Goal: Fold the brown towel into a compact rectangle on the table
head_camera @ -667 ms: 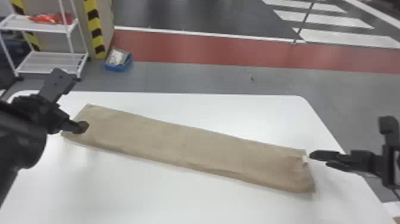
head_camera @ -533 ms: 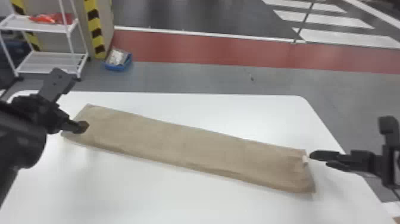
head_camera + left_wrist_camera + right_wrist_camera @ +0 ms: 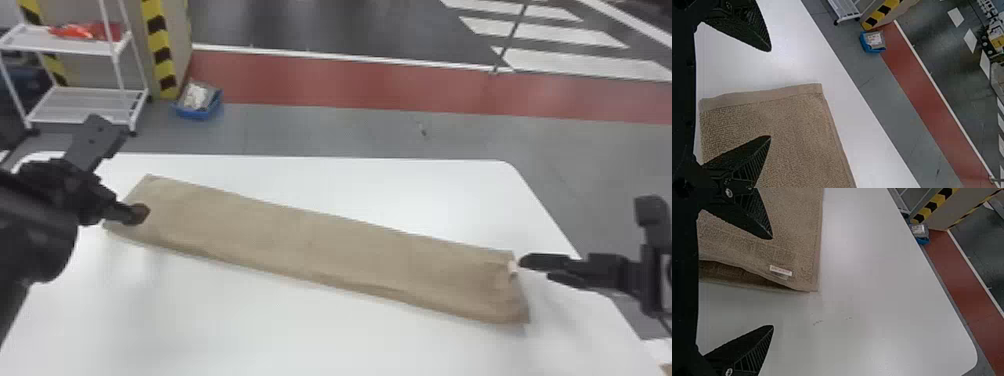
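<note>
Brown towel [image 3: 310, 240] | long folded tagged strip | left end effector [image 3: 120, 211] spread wide, empty | right end effector [image 3: 537, 269] likewise

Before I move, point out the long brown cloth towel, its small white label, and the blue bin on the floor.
Long brown towel [image 3: 310, 240]: head view, middle of its upper face.
Small white label [image 3: 781, 270]: right wrist view, middle of its front.
Blue bin [image 3: 196, 114]: head view, front wall.

Head and closer wrist views all face the table [image 3: 250, 325].
</note>
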You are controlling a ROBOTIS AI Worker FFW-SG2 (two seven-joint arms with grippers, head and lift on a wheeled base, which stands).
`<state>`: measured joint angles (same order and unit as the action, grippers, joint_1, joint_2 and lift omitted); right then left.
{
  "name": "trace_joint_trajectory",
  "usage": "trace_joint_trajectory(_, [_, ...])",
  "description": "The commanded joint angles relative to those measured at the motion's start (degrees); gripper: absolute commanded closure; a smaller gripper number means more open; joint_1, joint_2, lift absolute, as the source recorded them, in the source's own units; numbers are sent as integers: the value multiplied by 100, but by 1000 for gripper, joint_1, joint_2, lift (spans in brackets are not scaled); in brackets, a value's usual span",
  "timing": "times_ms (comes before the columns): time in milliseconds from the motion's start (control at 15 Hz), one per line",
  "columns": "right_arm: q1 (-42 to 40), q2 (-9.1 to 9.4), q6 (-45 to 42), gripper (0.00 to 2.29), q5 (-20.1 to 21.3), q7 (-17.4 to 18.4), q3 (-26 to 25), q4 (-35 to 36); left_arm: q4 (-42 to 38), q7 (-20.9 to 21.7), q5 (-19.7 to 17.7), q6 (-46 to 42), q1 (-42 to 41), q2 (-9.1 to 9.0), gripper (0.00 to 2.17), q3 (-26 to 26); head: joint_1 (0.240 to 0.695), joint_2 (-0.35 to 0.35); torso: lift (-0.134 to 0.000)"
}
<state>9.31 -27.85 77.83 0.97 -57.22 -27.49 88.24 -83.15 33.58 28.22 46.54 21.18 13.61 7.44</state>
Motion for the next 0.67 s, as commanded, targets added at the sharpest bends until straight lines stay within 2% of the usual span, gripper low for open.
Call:
trace_joint_trajectory(0, [1, -1, 0, 73, 0, 0, 7, 0, 9, 52, -62, 0, 26, -8, 103, -50, 695, -178, -124])
trace_joint_trajectory(67, [1, -1, 0, 73, 0, 0, 25, 0, 18, 52, -115, 0, 44, -16, 103, -94, 695, -178, -124])
trace_joint_trajectory(267, [-8, 8, 0, 73, 9, 0, 33, 0, 115, 166, -625, 35, 255, -16, 144, -252, 695, -177, -124])
trace_joint_trajectory(400, [-25, 8, 0, 73, 9, 0, 33, 0, 220, 237, -721, 105, 360, -16, 147, -305, 695, -180, -124])
trace_joint_trajectory(533, [-43, 8, -35, 73, 0, 0, -2, 0, 580, 324, -1108, 369, 633, -25, 181, -375, 695, -184, -124])
trace_joint_trajectory(600, [-52, 8, -35, 73, 0, 0, -2, 0, 783, 342, -1143, 422, 747, -25, 198, -392, 695, -185, -124])
